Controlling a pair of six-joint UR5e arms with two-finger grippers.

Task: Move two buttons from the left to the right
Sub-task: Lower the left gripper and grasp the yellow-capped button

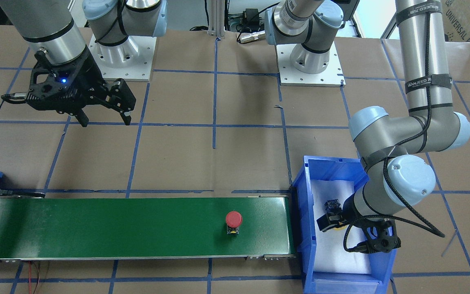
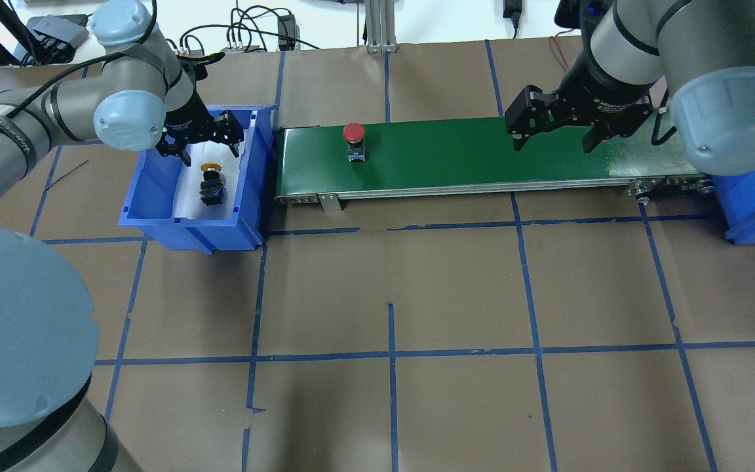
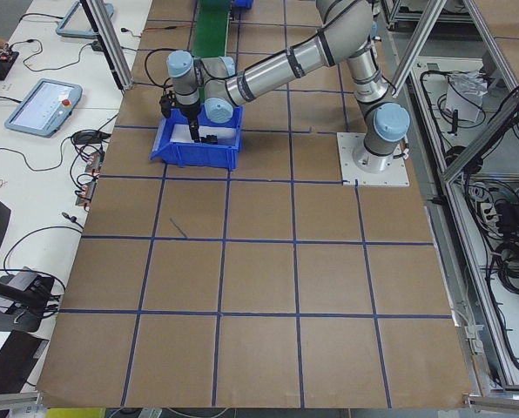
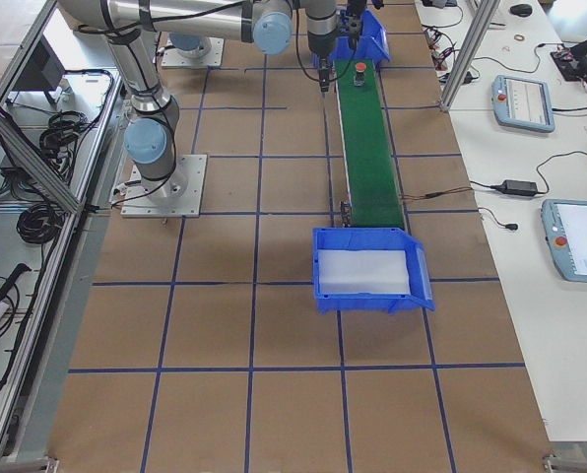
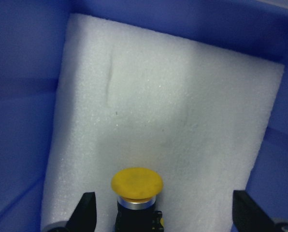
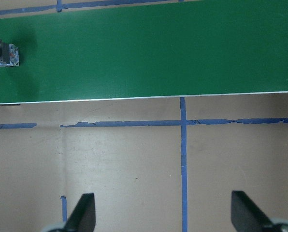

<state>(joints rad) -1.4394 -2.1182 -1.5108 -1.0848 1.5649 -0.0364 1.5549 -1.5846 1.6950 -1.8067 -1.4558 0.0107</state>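
The red-capped button [image 2: 353, 141] stands on the green conveyor belt [image 2: 456, 154] near its left end; it also shows in the front view [image 1: 233, 222] and at the left edge of the right wrist view [image 6: 1, 52]. The yellow-capped button [image 2: 210, 183] rests on white foam in the left blue bin [image 2: 194, 226]. My left gripper [image 2: 204, 151] is open inside that bin, just behind the button. In the left wrist view, the yellow cap [image 5: 136, 183] lies between the open fingers, untouched. My right gripper [image 2: 554, 145] is open and empty, hovering over the brown table beside the belt.
A second blue bin [image 2: 751, 203] with a white foam liner sits at the belt's right end, also in the exterior right view [image 4: 367, 296]. The left bin's walls surround my left gripper. Brown table with blue tape grid [image 2: 390, 308] lies in front of the belt.
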